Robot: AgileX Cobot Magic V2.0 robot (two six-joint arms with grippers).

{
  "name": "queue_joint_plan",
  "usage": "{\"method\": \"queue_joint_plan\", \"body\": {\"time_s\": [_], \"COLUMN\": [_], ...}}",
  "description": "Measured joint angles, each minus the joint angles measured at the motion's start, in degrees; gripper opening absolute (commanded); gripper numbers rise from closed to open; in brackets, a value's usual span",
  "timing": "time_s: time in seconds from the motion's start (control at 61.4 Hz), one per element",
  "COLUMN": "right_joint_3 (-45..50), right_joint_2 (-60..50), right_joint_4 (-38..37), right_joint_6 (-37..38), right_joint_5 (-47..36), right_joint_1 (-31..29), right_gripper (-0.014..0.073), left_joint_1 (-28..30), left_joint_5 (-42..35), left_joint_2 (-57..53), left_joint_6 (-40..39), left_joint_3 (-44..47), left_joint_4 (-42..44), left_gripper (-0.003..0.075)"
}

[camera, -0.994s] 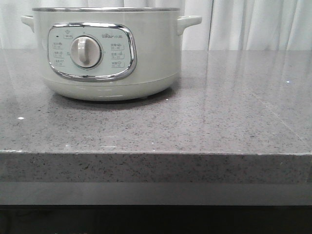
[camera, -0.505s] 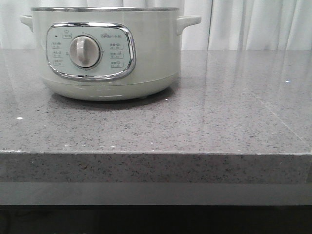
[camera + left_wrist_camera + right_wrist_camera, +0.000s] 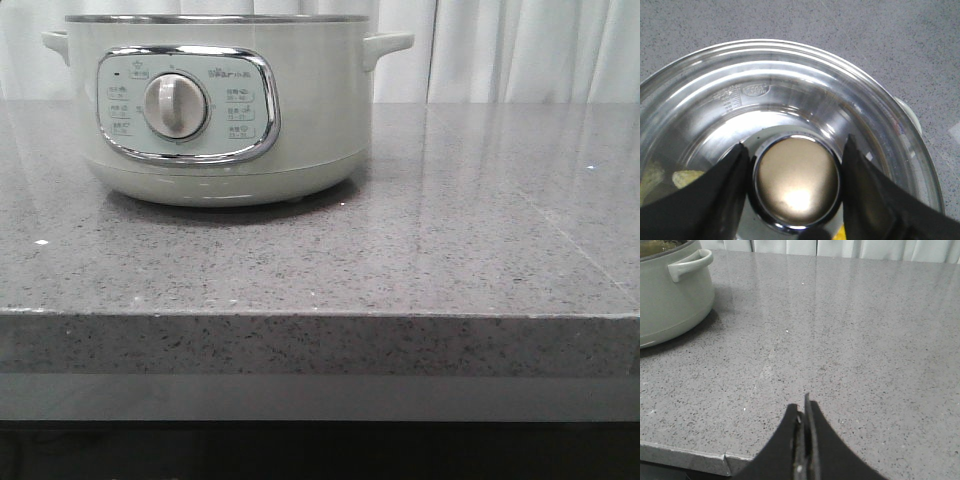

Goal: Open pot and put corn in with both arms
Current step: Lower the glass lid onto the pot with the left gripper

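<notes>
The pale-green pot [image 3: 215,110] stands at the back left of the grey counter, its dial panel [image 3: 186,105] facing me. In the left wrist view its glass lid [image 3: 790,85] has a round metal knob [image 3: 796,182]. My left gripper [image 3: 795,144] is shut on that knob, one black finger pressed to each side. Blurred yellow patches [image 3: 686,177] show through the glass; I cannot tell whether they are the corn. My right gripper [image 3: 804,405] is shut and empty, low over the counter's front edge, well to the right of the pot [image 3: 667,295].
The grey speckled counter [image 3: 450,230] runs to the right of the pot, with its front edge [image 3: 320,315] near me. White curtains [image 3: 520,50] hang behind. One pot side handle [image 3: 690,262] sticks out toward the right arm.
In the front view the pot shifted a few pixels left, then partly back to the right. Nothing else moved there.
</notes>
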Motion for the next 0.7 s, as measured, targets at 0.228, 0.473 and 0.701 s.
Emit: {"method": "queue_joint_plan", "body": {"time_s": [0.228, 0.473, 0.701], "right_joint_3": [0.0, 0.0, 0.0], "right_joint_2": [0.0, 0.0, 0.0], "right_joint_4": [0.0, 0.0, 0.0], "right_joint_6": [0.0, 0.0, 0.0], "right_joint_5": [0.0, 0.0, 0.0], "right_joint_1": [0.0, 0.0, 0.0], "right_gripper": [-0.0109, -0.0109, -0.0109], "left_joint_1": [0.0, 0.0, 0.0], "left_joint_5": [-0.1, 0.0, 0.9], "left_joint_2": [1.6, 2.2, 2.3], "left_joint_6": [-0.6, -1.2, -1.5], "left_joint_3": [0.2, 0.2, 0.2], "left_joint_4": [0.0, 0.0, 0.0], "left_gripper": [0.0083, 0.0083, 0.0083]}}
